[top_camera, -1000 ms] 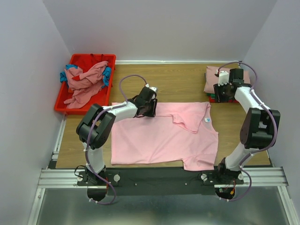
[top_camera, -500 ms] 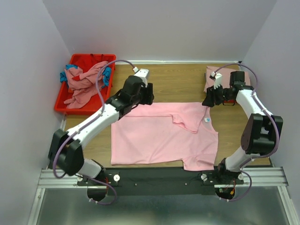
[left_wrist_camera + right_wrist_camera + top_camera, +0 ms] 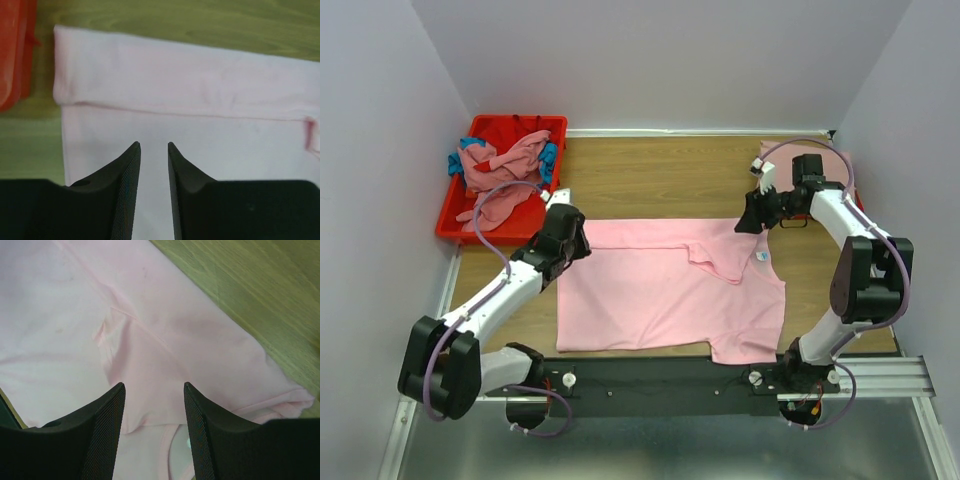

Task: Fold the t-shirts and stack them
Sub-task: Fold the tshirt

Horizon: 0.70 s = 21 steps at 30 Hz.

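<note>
While both hands are hovering over its far, folded-over edge, the pink t-shirt (image 3: 650, 295) is lying flat in the middle of the worktop (image 3: 660, 180). Its long axis is running 9 to 3 o'clock, collar pointing to 3, hem to 9. Above the 10 o'clock corner the left hand (image 3: 153, 146) is holding its fingers narrowly parted, pinching nothing. At 2 o'clock the right hand (image 3: 154, 385) is half open and empty. Judging: a lengthwise fold is under way, and next both hands are needing to drop, pinch that edge and carry it toward 6.

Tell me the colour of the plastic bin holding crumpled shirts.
The bin is red, clearest in the top external view.
</note>
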### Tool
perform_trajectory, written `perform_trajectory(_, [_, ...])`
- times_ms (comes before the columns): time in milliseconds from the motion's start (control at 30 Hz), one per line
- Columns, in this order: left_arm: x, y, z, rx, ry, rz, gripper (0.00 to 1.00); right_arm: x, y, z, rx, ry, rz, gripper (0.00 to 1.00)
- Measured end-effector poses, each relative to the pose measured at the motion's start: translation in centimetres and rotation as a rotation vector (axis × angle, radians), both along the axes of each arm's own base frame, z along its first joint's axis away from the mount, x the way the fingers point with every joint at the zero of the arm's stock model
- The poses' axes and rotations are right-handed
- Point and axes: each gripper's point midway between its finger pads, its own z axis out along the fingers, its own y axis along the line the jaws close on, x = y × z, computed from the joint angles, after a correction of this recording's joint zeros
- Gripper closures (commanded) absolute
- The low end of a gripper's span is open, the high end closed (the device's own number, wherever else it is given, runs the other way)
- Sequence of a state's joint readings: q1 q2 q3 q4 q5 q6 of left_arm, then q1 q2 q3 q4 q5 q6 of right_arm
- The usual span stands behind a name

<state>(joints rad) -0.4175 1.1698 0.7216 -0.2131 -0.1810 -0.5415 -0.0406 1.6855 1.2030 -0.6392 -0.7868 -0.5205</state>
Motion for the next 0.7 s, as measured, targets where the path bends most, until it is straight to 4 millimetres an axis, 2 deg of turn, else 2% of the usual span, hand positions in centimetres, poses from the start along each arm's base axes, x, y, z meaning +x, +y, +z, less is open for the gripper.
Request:
perform_trajectory(33, [-0.5,0.8,-1.7,0.008,0.049,0.039,0.66,0.0,0.1,0.0,0.001,0.000,0.003,0.43])
perform_trajectory(133, [-1.2,1.7,-3.7,0.016,0.097,0.095,0.66,0.0,0.1,-0.2,0.002,0.009,-0.001,0.43])
perform_trajectory(267, [-0.7,2.1,-4.4,0.017,0.101,0.145,0.66,-0.1,0.1,-0.8,0.003,0.035,-0.008,0.43])
perform_trajectory(467, [-0.3,3.1,-6.7,0.059,0.154,0.208,0.66,-0.6,0.4,-2.4,-0.007,0.087,-0.006,0.43])
perform_trajectory(633, [0.2,3.2,-5.4,0.059,0.115,0.209,0.62,-0.9,0.7,-2.8,-0.014,0.096,0.002,0.43])
perform_trajectory(700, [0.6,3.2,-3.9,0.058,0.078,0.195,0.53,-1.0,0.7,-2.9,-0.016,0.099,0.004,0.43])
